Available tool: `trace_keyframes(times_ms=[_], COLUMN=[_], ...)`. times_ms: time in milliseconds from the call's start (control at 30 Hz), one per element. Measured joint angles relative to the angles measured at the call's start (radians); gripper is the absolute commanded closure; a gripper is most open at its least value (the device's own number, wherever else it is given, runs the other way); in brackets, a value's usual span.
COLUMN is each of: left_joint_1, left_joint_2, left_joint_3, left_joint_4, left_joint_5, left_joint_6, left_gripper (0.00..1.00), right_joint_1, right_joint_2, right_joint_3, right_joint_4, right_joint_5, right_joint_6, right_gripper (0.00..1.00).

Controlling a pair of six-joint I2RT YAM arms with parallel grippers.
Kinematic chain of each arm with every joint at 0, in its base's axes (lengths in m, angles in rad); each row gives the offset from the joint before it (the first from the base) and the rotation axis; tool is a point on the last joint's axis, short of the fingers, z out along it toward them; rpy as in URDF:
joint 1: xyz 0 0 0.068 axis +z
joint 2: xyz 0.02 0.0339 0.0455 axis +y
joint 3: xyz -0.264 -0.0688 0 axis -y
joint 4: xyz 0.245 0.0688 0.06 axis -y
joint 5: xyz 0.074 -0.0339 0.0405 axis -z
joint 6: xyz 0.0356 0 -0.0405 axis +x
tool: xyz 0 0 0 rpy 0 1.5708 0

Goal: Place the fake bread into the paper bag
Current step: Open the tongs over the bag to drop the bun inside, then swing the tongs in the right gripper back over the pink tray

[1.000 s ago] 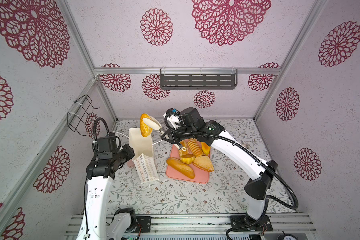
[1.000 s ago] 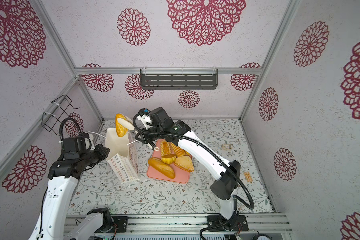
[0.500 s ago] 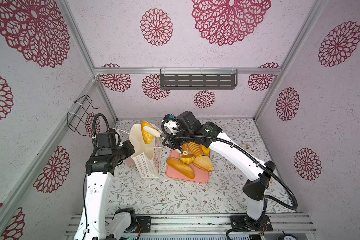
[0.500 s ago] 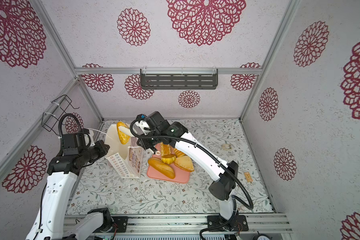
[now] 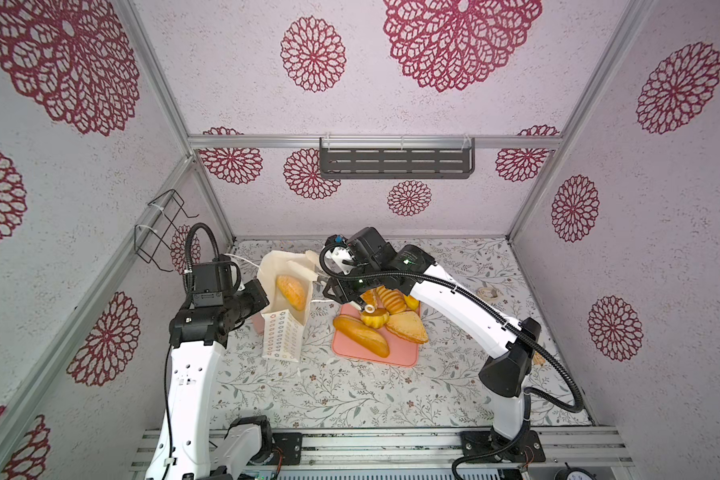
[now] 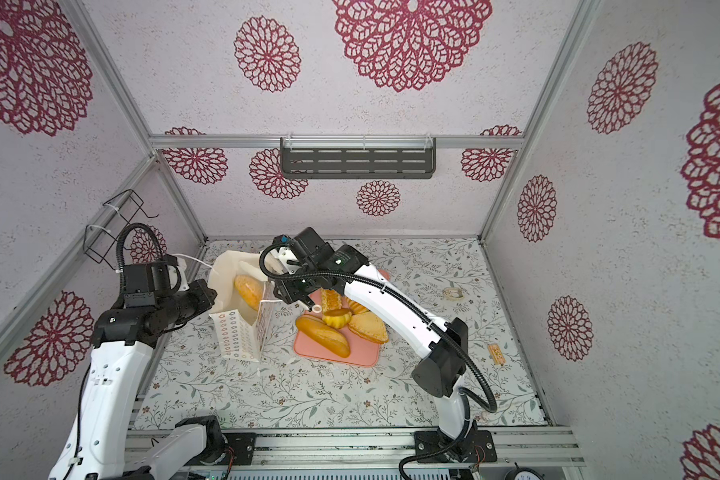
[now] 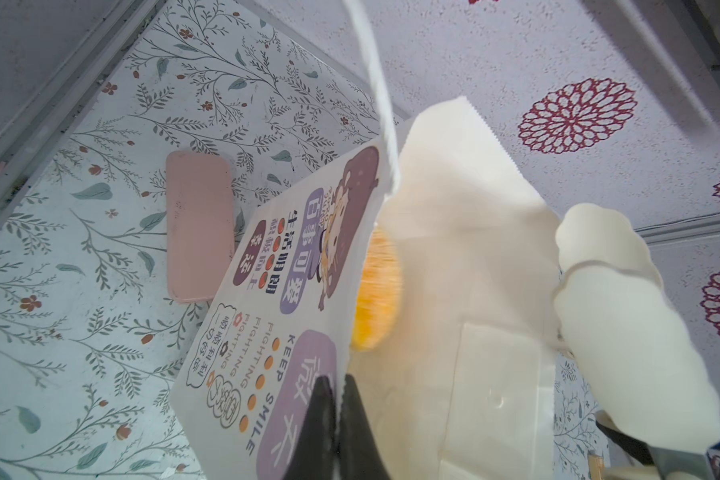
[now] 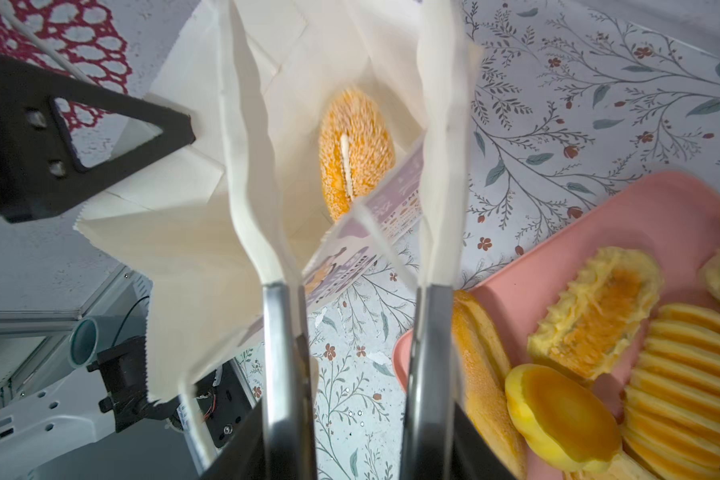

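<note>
- Over the bag mouth, left of the tray, the right fingers (image 8: 443,124) have just parted and now hold only the empty tongs. The seeded loaf (image 5: 292,291) they carried lies inside the paper bag (image 5: 281,338).
- The left fingers (image 7: 321,428) stay pinched on the bag's rim, holding it open.
- Count: one bag with one loaf in it. About six breads (image 5: 360,336) are left on the pink tray (image 5: 395,358), some hidden by the arm. A second, bare tray (image 7: 198,224) lies left of the bag.

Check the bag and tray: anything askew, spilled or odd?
The paper bag is pulled out of shape where the left gripper pinches its rim. One bread lies inside, others on the pink tray; nothing spilled.
</note>
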Motion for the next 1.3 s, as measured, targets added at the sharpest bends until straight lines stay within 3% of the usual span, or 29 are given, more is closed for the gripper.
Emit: trace_keyframes(times_ms=[567,733,967,1300], left_joint_1=[-0.007,-0.002,0.033,0.108], left_joint_2=[-0.003,-0.003,-0.007,-0.04], left_joint_3=[-0.049,-0.055,-0.088,-0.151], left_joint_4=[0.067,0.083,0.125,0.194], left_joint_5=[0.042,0.059,0.127,0.241], left_joint_6=[-0.053,-0.075,-0.12,-0.205], left_gripper=[1.0,1.0,1.0,1.0], right_joint_1=[-0.014,-0.088,-0.28,-0.337], right_joint_2=[-0.063,-0.238,-0.475,-0.524], right_joint_3=[-0.023,-0.151,-0.379,-0.684], right_joint_4=[0.039,0.08,0.13,0.102], right_joint_5=[0.049,0.063,0.054,0.024], right_joint_6=[0.011,0.039,0.09,0.131], right_gripper=[0.52,0.52,0.52,0.54])
